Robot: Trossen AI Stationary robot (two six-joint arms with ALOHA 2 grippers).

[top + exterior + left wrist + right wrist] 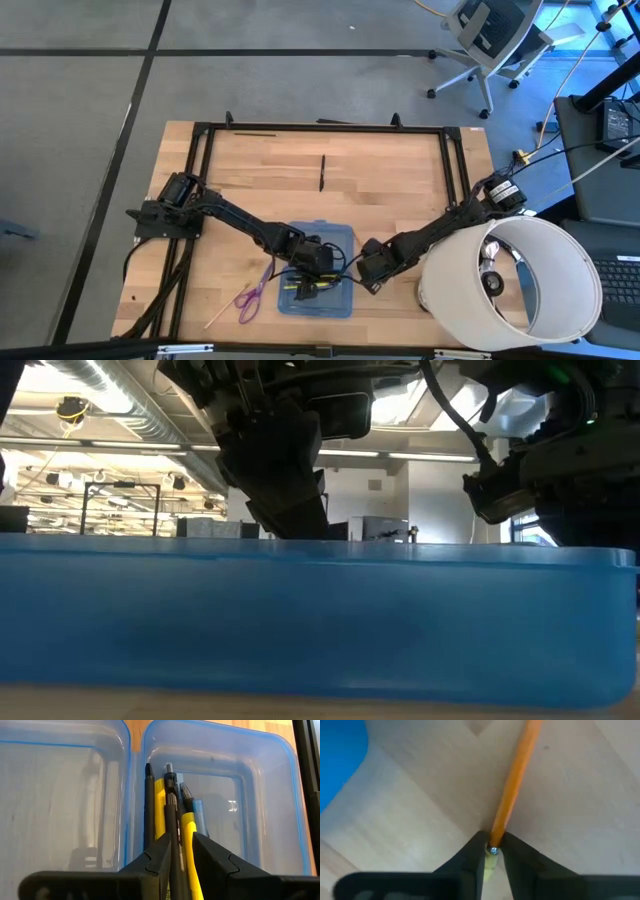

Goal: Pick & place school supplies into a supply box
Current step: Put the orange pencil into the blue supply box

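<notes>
Open-plan lab or workshop: exposed ceiling ductwork (110, 405), strip lighting, office chair (490, 40), framed wooden workbench (400, 190) on concrete floor.

One supply box (340, 240) lies open on the table, showing two halves. In the half under the left arm lie several sticks: two yellow pencils (160, 805), some black pens (149, 800) and at least one blue pen (199, 815). One orange pencil (517, 775) lies on the bare wood right of the box. One more black pen (323, 172) lies far back. Left of the box lie one pair of purple scissors (250, 295) and one pale stick (222, 312). One white drum (515, 280) stands at the near right.
</notes>
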